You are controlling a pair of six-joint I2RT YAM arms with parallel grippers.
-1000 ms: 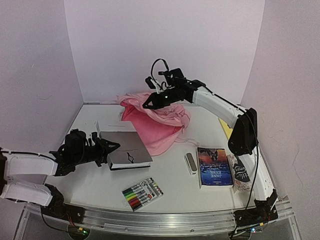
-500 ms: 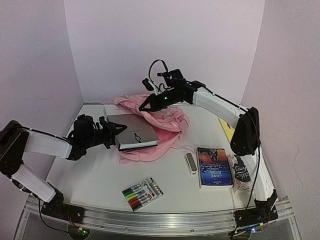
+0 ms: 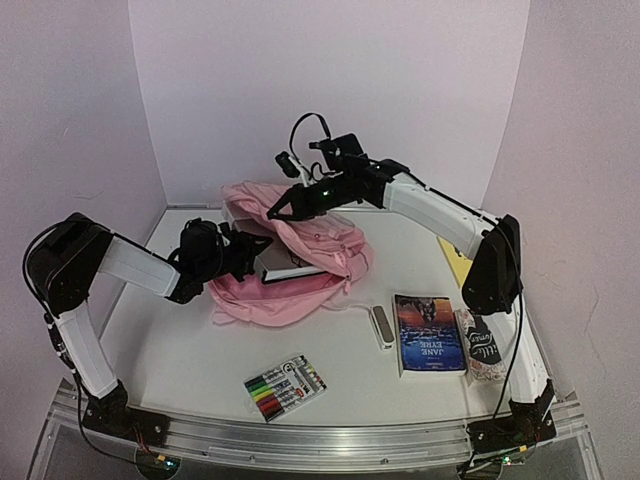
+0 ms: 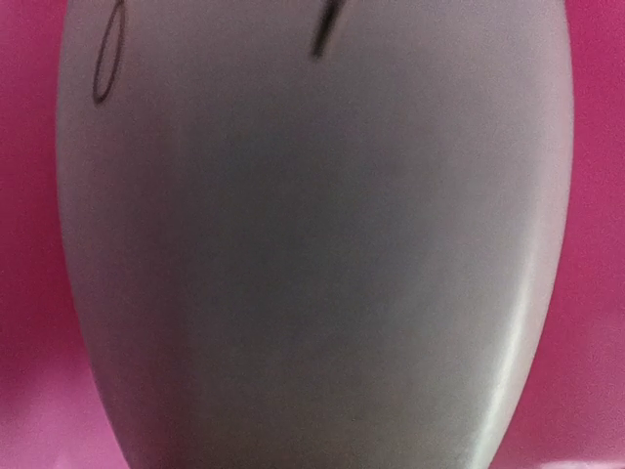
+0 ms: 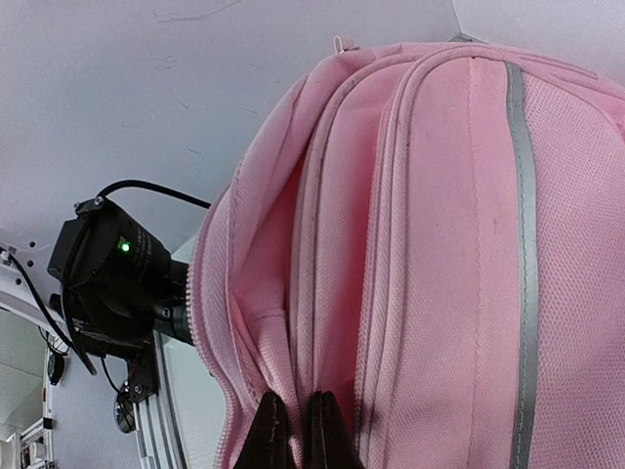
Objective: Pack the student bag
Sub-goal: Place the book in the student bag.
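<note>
Item: student bag (image 3: 275, 300), pink, lying at the middle-rear of the counter (image 3: 180, 350), long axis running roughly left to right, open mouth facing the left arm, upper flap raised. Right claw (image 3: 278, 208): fingertips closed tight, pinching the pink edge by the zip and holding it up, as the right wrist view confirms. Left claw (image 3: 255, 250): partly closed, clamped on a grey notebook (image 3: 290, 268) whose far end sits inside the bag's mouth; its cover fills the left wrist view. Also on the counter: marker pack (image 3: 285, 387) near the front, Jane Eyre book (image 3: 430, 333) to the right.
</note>
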